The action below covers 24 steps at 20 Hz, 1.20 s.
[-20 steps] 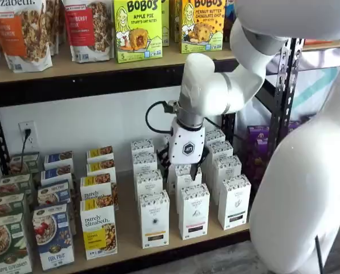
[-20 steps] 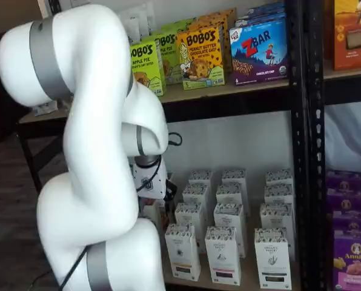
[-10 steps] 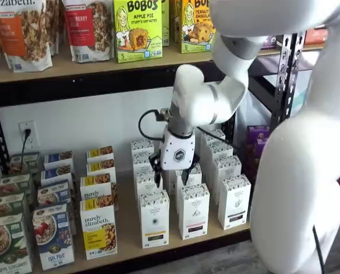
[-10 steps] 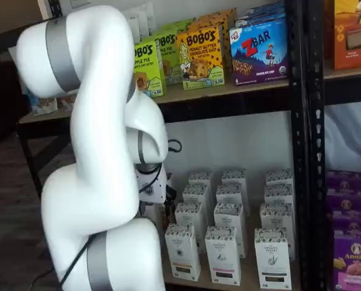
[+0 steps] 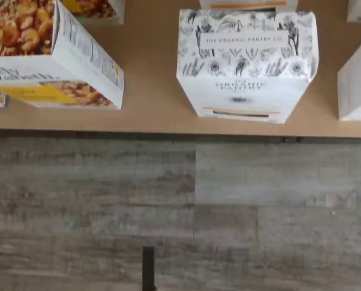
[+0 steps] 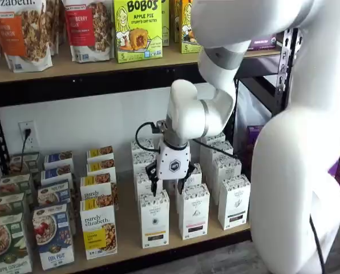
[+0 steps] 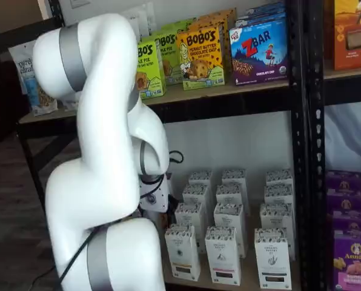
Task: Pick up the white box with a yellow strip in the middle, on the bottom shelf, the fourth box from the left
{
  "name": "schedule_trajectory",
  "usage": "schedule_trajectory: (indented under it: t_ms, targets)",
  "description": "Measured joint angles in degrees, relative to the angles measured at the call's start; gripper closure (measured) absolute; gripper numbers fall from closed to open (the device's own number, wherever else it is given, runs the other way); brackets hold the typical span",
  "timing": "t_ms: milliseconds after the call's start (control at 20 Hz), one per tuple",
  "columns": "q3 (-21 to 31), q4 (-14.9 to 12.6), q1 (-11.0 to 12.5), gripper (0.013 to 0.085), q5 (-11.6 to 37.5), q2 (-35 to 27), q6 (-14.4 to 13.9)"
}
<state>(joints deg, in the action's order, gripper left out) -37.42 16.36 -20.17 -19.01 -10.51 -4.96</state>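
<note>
The white box (image 6: 154,219) with a yellow strip stands at the front of its row on the bottom shelf (image 6: 128,229), with several like it behind. My gripper (image 6: 168,186) hangs just above and slightly in front of its top. The two black fingers (image 6: 154,186) point down with a plain gap between them, open and holding nothing. In the wrist view the white box (image 5: 247,66) shows its speckled top and an orange strip low on its front, at the edge of the bottom shelf (image 5: 150,97). In a shelf view the arm partly hides the gripper, and the white box (image 7: 182,251) stands front left of the white cartons.
A "purely elizabeth" box (image 6: 98,229) (image 5: 53,54) stands just left of the white box. White cartons with a black strip (image 6: 194,211) stand just right. Cereal boxes (image 6: 53,235) fill the shelf's left end. The upper shelf (image 6: 73,68) carries Bobo's boxes. Grey floor (image 5: 168,206) lies below.
The gripper has moved left and down, from above the neighbouring row of cartons to just over the front box of the yellow-strip row. Its fingers stay open.
</note>
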Motion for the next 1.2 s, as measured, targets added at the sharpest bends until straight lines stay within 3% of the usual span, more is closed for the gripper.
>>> schedule_trajectory:
  t_ms: [150, 400, 700, 900, 1200]
  targets:
    - [-1.71, 1.55, -0.05, 0.013, 1.68, -2.83, 1.63]
    - [-5.5, 0.67, 0.37, 0.013, 1.8, -7.42, 1.2]
    - [-9.75, -1.16, 0.88, 0.013, 2.12, -12.41, -0.01]
    - [-12.88, -4.39, 1.63, 0.013, 2.49, -15.99, -2.33]
    - [-17.89, -3.08, 2.8, 0.013, 1.82, -20.82, 0.02]
